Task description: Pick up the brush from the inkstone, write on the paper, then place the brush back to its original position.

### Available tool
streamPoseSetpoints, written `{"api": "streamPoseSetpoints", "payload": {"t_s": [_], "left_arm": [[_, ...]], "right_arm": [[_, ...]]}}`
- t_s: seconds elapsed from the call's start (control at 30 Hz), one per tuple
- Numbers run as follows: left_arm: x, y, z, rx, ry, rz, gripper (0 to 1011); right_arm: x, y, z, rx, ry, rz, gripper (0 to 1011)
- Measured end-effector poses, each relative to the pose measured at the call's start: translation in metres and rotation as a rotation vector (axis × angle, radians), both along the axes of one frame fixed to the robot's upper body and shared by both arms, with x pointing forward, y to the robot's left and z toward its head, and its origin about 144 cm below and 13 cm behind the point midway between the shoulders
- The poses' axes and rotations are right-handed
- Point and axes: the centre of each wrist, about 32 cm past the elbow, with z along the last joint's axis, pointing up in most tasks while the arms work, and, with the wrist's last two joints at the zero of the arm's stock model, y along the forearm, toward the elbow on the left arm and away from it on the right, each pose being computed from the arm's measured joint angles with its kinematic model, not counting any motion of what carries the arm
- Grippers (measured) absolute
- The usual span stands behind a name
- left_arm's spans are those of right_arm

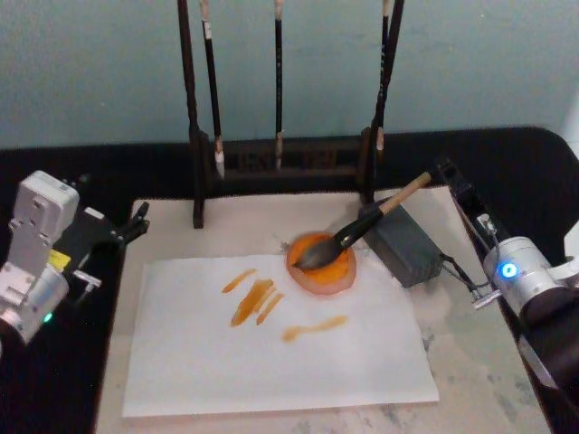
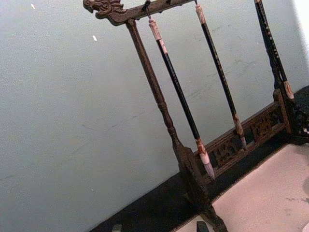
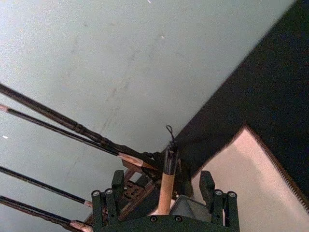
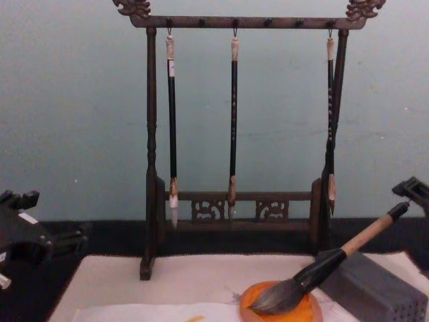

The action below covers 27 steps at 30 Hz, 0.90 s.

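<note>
The brush lies propped at a slant — its bushy dark bristles rest on the orange inkstone, and its tan shaft leans across the top edge of the grey box, with the black looped end raised toward the robot's right. The inkstone sits at the far right corner of the paper, which already carries several orange strokes.

The right gripper is at the brush's upper end, its 2 fingers spread wide, one on each side of the shaft and not touching it; it holds nothing yet. The left gripper is parked off the left edge of the mat, pointing toward the brush rack with its 3 thin hanging brushes; whether its fingers are open or closed cannot be told.

The brush looks light and stiff along the wooden shaft, while the bristle head is soft and probably wet, so it would bend and smear under any side load. The shaft is round and smooth and could roll or slip in a loose pinch. The sensible hold is on the bare wood above the black ferrule — not on the loop end, where the head would swing. Since the brush only leans on the box and the shallow dish, a nudge before the fingers close could tip it off or drag the inkstone.
</note>
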Motion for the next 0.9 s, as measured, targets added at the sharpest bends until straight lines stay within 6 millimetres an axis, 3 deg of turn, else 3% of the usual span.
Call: {"api": "streamPoseSetpoints", "payload": {"t_s": [0.3, 0.6, 0.9], "left_arm": [[0.0, 0.0, 0.0, 0.0, 0.0, 0.0, 1001], [0.0, 0.0, 0.0, 0.0, 0.0, 0.0, 1001], [0.0, 0.0, 0.0, 0.0, 0.0, 0.0, 1001]], "right_arm": [[-0.008, -0.005, 0.015, -0.24, -0.119, 0.08, 1000], [0.007, -0.001, 0.026, -0.617, -0.259, 0.235, 1000], [0.021, 0.015, 0.024, -0.921, -0.297, 0.255, 1000]]}}
